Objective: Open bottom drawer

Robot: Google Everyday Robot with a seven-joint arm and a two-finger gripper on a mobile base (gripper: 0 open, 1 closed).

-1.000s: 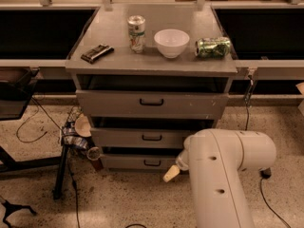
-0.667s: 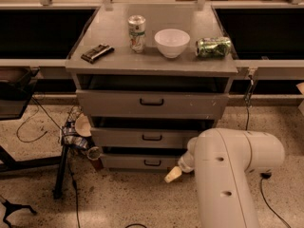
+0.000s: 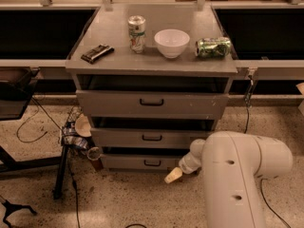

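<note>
Camera looks down on a grey metal cabinet (image 3: pixel 85 65) with three drawers, standing on a speckled floor (image 3: pixel 137 198).

Task object: the bottom drawer (image 3: pixel 128 162), a plain shallow grey front, lowest of the three and just above the floor. Its small black bar handle (image 3: pixel 152 163) sits at the middle of the front. A dark gap shows above the front, under the middle grey drawer (image 3: pixel 118 137). How far the bottom drawer stands out cannot be judged from this angle. Above both is the tall, wide top drawer (image 3: pixel 104 103), which carries a larger black handle.

Gripper (image 3: pixel 173 175): only a cream-coloured tip shows, low, near the floor, just right of the bottom drawer handle and in front of the right end of that front. It is apart from the handle. Whether it touches the drawer front cannot be told. Whether the gripper is spread or closed cannot be told either. The bulky white arm (image 3: pixel 237 175) fills the lower right of the view.

Cabinet top, left to right:
- a flat dark rectangular object (image 3: pixel 97 53)
- an upright drinks can (image 3: pixel 137 33)
- a white bowl (image 3: pixel 172 42)
- a green can lying on its side (image 3: pixel 213 47)

Floor at left: black cables (image 3: pixel 28 127) and a black stand leg (image 3: pixel 61 175).
</note>
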